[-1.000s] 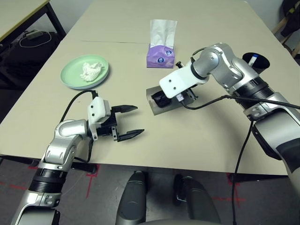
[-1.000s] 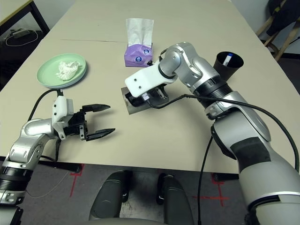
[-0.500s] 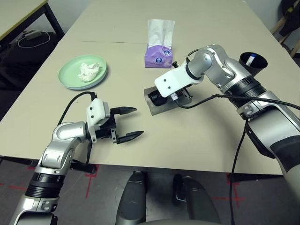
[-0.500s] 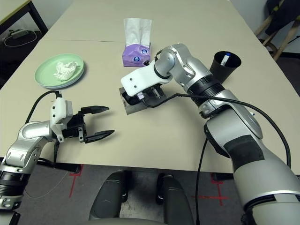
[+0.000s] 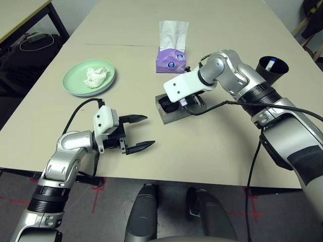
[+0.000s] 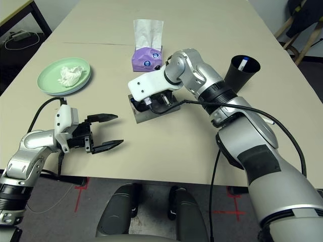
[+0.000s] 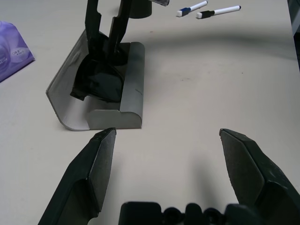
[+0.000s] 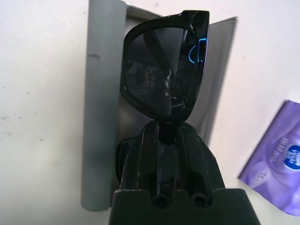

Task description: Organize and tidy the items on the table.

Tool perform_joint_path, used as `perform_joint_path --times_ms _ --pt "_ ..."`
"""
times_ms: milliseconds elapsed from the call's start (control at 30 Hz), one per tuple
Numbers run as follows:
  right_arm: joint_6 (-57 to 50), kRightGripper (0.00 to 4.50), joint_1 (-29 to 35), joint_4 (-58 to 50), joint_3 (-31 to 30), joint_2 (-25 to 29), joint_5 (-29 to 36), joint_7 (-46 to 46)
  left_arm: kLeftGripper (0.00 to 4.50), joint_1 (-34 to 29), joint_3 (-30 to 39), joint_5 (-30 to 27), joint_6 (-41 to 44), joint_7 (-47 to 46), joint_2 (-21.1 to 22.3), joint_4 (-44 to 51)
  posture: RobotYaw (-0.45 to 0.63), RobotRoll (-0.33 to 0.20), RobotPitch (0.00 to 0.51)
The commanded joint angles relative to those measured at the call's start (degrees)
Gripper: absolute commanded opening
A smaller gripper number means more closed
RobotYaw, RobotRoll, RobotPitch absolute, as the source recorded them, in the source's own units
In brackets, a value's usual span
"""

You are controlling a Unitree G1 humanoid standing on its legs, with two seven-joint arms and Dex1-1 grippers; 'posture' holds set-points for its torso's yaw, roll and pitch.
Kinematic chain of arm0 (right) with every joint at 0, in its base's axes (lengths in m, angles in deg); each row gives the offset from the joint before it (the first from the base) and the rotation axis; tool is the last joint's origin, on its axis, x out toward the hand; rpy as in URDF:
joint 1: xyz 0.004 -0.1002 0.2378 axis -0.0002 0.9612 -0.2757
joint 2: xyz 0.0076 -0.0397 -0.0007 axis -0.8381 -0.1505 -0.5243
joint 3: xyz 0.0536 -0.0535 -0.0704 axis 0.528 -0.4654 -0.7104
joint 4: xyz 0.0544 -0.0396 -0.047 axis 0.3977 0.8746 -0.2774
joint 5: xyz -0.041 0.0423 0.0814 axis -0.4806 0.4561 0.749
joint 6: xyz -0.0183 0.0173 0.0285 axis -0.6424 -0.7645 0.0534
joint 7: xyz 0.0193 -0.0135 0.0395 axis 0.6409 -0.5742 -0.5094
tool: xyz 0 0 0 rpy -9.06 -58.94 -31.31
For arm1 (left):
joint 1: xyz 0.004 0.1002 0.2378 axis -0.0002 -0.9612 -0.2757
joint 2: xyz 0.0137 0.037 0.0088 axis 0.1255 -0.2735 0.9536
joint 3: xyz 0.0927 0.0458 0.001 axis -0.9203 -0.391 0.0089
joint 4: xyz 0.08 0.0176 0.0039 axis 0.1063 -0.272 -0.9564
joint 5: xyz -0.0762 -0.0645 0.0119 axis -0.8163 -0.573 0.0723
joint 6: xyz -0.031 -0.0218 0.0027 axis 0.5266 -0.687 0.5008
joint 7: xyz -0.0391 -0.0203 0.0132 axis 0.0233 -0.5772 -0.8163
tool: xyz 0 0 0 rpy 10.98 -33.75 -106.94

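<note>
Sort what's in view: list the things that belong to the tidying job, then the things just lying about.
Job: black sunglasses in the right gripper, open grey glasses case, crumpled tissue, green plate, pens, black cup.

Lying about: purple tissue box, side table.

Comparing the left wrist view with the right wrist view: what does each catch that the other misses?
Left wrist view alone: two white pens lying on the pale beige table, and the open left claw.

Right wrist view alone: a close look down at the sunglasses' lens.

Shared: the right claw shut on the black sunglasses, over the open grey oblong glasses case, with the purple tissue box nearby.
</note>
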Motion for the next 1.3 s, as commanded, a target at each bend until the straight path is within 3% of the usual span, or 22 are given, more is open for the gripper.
perform_joint_path --times_ms 33,267,633,833,1033,1167,1300 --pt "-1.22 0.46 1.91 -2.73 -0.26 0.27 0.23 -1.05 4.50 -0.29 -0.48 -0.35 0.51 0.44 0.44 0.86 0.28 0.000 0.177" --pt "-3.99 0.46 3.76 -5.16 -0.29 0.31 0.05 -1.86 4.50 -0.03 -0.58 -0.27 0.73 0.58 0.45 0.67 0.27 0.000 0.176" --pt "-7.45 4.40 1.57 -2.93 3.13 1.80 1.90 0.08 4.50 0.33 -0.20 -0.45 0.88 1.11 0.95 0.38 0.25 0.000 0.167" --pt "-10.29 4.48 3.16 -9.53 7.29 7.11 5.68 -2.69 4.50 1.11 0.10 -0.63 0.93 1.81 1.72 -0.88 0.22 0.000 0.160" --pt "-15.83 4.48 10.28 -21.91 11.19 12.11 10.50 -4.99 4.50 3.10 0.11 -0.02 0.34 2.47 2.10 -3.69 0.20 0.000 0.146" --pt "-25.45 4.48 18.56 -29.93 19.83 9.51 21.25 -1.55 4.50 4.07 0.13 0.12 0.23 2.24 2.00 -4.96 0.18 0.000 0.143" --pt "-27.78 4.48 27.14 -32.46 27.45 6.70 26.97 7.19 4.50 5.13 -0.17 0.27 0.11 2.74 1.99 -6.66 0.15 0.000 0.146"
